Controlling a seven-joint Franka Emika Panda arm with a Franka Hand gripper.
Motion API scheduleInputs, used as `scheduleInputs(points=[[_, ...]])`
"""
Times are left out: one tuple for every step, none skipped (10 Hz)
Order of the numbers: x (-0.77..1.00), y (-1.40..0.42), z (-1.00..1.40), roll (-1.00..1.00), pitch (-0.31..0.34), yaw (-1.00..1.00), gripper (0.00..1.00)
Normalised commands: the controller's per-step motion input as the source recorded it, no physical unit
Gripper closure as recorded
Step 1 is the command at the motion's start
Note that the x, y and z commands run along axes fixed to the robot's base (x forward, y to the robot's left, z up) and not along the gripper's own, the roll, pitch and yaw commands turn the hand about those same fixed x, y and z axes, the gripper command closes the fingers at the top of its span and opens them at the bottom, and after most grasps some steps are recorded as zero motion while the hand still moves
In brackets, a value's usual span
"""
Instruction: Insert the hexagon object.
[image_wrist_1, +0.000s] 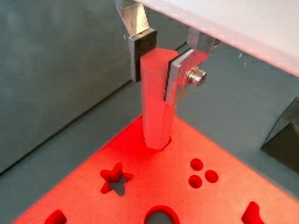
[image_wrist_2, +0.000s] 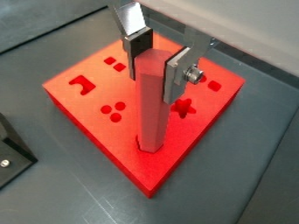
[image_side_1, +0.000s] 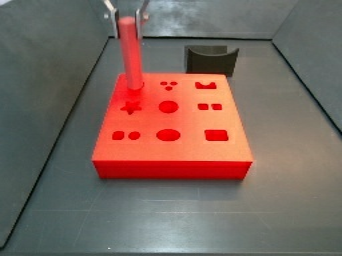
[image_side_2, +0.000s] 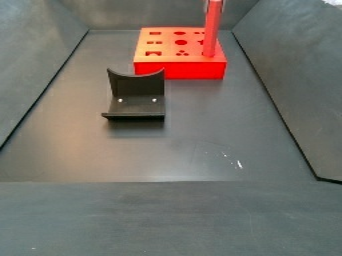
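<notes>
I see my claw (image_wrist_2: 156, 59) clamped on the top of the hexagon object (image_wrist_2: 153, 101), which stands upright. Its lower end sits in a hole near a corner of the red block (image_wrist_2: 100, 105). The dark holder (image_side_2: 134, 95) rests well apart on the surface (image_side_2: 201, 140).

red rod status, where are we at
Gripper shut on red rod, over the block's corner. Rod upright, lower end in a hole in the red block. Nothing in the way.
</notes>
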Motion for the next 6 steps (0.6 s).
scheduleInputs(points=[[0.03, 0.00, -0.83, 0.07, -0.106, 0.01, 1.00], [0.00, 0.00, -0.93, 0.06, -0.141, 0.01, 1.00], [0.00, 0.00, -0.95, 0.05, -0.151, 0.01, 1.00], [0.00, 0.00, -0.94, 0.03, -0.159, 0.00, 1.00], [0.00, 0.00, -0.06, 0.00, -0.004, 0.00, 1.00], [0.00, 0.00, 0.00, 0.00, 0.000, 0.00, 1.00]])
